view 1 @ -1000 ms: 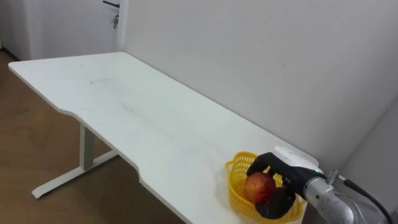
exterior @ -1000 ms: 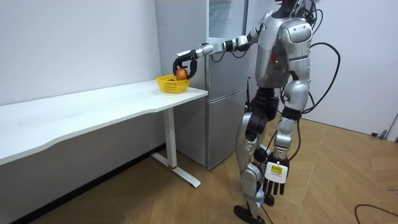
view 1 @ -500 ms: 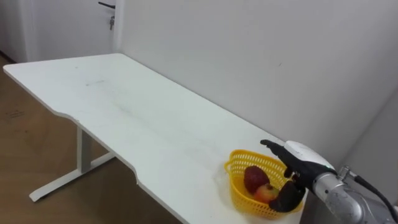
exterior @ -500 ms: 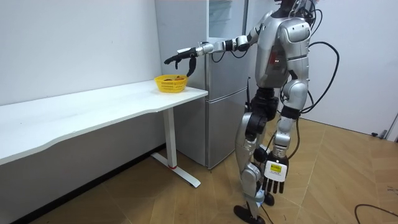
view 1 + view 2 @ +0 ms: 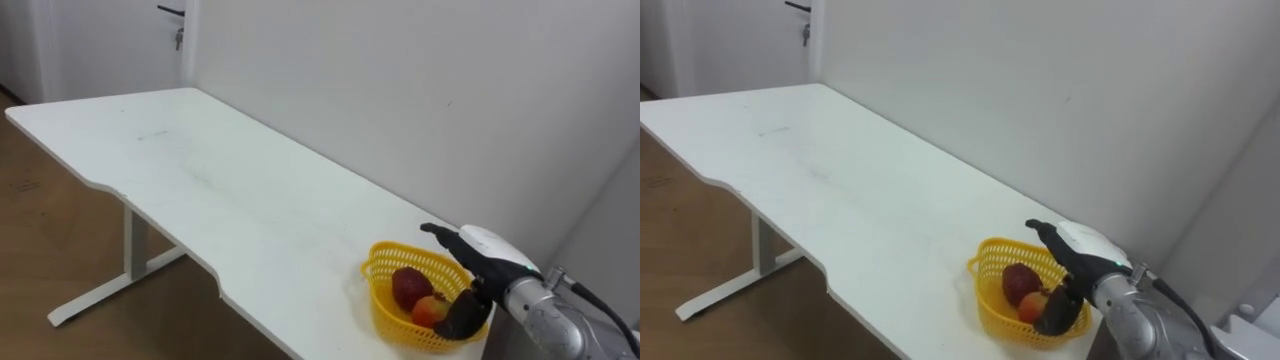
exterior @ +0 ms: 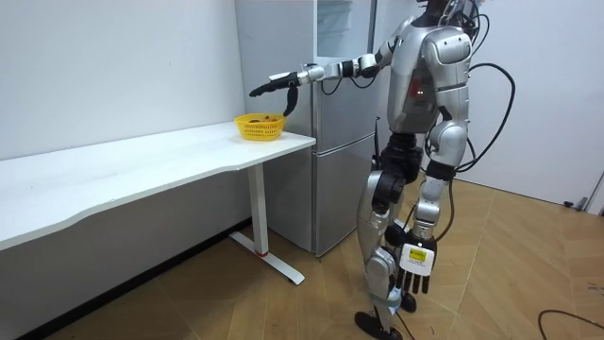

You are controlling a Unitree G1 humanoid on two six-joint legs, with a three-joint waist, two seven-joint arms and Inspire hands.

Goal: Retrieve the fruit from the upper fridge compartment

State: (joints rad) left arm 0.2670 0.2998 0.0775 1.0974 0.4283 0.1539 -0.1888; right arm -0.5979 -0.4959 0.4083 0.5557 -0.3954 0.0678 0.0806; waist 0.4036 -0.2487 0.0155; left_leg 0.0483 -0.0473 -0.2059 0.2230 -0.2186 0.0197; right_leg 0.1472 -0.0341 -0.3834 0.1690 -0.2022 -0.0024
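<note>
A red apple (image 5: 408, 285) lies in the yellow basket (image 5: 385, 262) at the table's near right corner, beside an orange-coloured fruit (image 5: 430, 309). My right hand (image 5: 482, 258) hovers just over the basket's right side, open, with fingers spread and nothing in it. In the room view the same hand (image 6: 278, 83) is stretched out above the basket (image 6: 260, 125), and I stand in front of the grey fridge (image 6: 330, 142). My left hand (image 6: 412, 274) hangs at my side with straight fingers, empty.
The long white table (image 5: 200, 170) runs away to the left along the white wall. The fridge stands right beside the table's end, its upper door open in the room view. A door with a handle (image 5: 178, 10) is at the far left.
My right hand has opened and let go of the apple, which now rests in the basket. The hand has lifted a little above the rim.
</note>
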